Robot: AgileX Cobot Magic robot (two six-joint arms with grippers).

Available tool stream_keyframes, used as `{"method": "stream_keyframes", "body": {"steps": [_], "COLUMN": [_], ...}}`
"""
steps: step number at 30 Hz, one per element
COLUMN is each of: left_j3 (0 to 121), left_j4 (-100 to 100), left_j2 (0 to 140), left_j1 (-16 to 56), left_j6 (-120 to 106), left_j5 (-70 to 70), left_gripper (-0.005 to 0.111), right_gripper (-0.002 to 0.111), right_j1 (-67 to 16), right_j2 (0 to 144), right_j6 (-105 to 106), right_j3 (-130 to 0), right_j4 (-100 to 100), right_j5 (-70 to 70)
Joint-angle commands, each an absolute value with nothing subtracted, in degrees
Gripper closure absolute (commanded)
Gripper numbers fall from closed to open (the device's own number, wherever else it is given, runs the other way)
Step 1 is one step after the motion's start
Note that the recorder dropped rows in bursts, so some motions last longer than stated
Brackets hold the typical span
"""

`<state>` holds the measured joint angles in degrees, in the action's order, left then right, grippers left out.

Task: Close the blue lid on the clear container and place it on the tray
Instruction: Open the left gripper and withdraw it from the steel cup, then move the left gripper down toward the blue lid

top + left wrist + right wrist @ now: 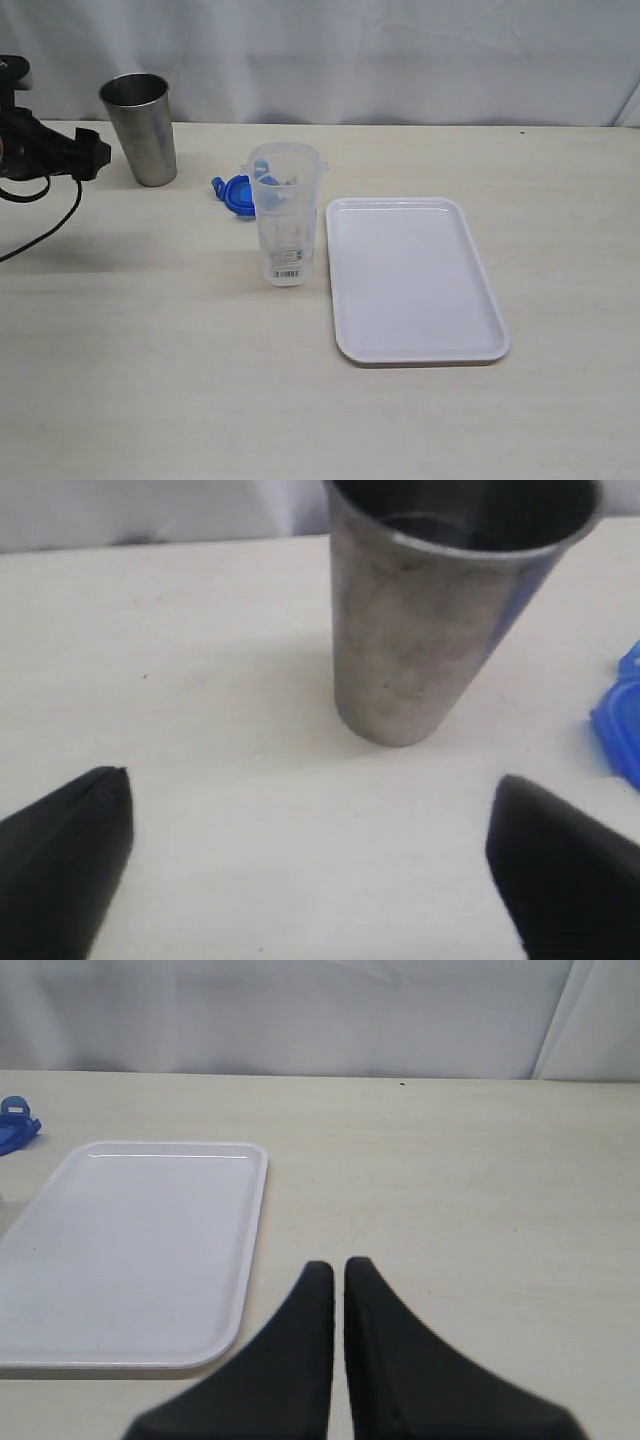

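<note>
Left pincer (pixel 310 780) gapes wide, empty; right pincer (pixel 338 1265) is closed, empty. Clear container (pixel 284 215) stands upright on the desk (pixel 150 380), unlidded: blue lid (pixel 235 192) just behind it, tray (pixel 410 280) just beside, steel cup (pixel 140 128) well apart.

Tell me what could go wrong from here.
1. The open left gripper points at the steel cup, not the blue lid; it may bump or grab the cup.
2. The lid lies close behind the tall, narrow clear container; reaching for it could tip the container.
</note>
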<state>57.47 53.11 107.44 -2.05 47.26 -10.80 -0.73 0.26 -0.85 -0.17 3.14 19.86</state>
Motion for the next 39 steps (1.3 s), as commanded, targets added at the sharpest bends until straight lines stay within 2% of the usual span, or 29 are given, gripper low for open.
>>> {"method": "stream_keyframes", "body": {"steps": [1, 3, 5, 14, 24, 26, 31, 33, 35, 39], "left_j3": [57.4, 57.4, 57.4, 57.4, 57.4, 57.4, 57.4, 57.4, 57.4, 59.3], "left_j4": [53.9, 57.1, 57.1, 57.4, 58.7, 61.0, 69.8, 69.3, 66.4, 49.9], "left_j2": [106.9, 106.9, 106.9, 106.9, 107.1, 107.1, 107.1, 107.0, 107.0, 107.0], "left_j1": [-1.2, -1.2, -0.4, 4.9, 11.6, 13.0, 15.2, 15.3, 15.3, 15.2], "left_j6": [47.8, 48.6, 52.0, 63.4, 70.8, 70.8, 68.3, 63.7, 57.1, 39.7], "left_j5": [-6.3, -7.4, -7.5, -6.3, -5.6, -3.1, 7.6, 12.0, 16.6, 24.8], "left_gripper": [0.051, 0.062, 0.065, 0.049, 0.049, 0.056, 0.089, 0.093, 0.093, 0.093], "right_gripper": [0.104, 0.104, 0.104, 0.104, 0.104, 0.104, 0.104, 0.104, 0.104, 0.104], "right_j1": [-0.8, -0.8, -0.8, -0.8, -0.8, -0.8, -0.8, -0.8, -0.8, -0.8], "right_j2": [0.0, 0.0, 0.0, 0.0, 0.0, 0.0, 0.0, 0.0, 0.0, 0.0], "right_j6": [-0.4, -0.4, -0.4, -0.4, -0.4, -0.4, -0.4, -0.4, -0.4, -0.4], "right_j3": [0.0, 0.0, 0.0, 0.0, 0.0, 0.0, 0.0, 0.0, 0.0, 0.0], "right_j4": [3.2, 3.2, 3.2, 3.2, 3.2, 3.2, 3.2, 3.2, 3.2, 3.2], "right_j5": [19.2, 19.2, 19.2, 19.2, 19.2, 19.2, 19.2, 19.2, 19.2, 19.2]}}
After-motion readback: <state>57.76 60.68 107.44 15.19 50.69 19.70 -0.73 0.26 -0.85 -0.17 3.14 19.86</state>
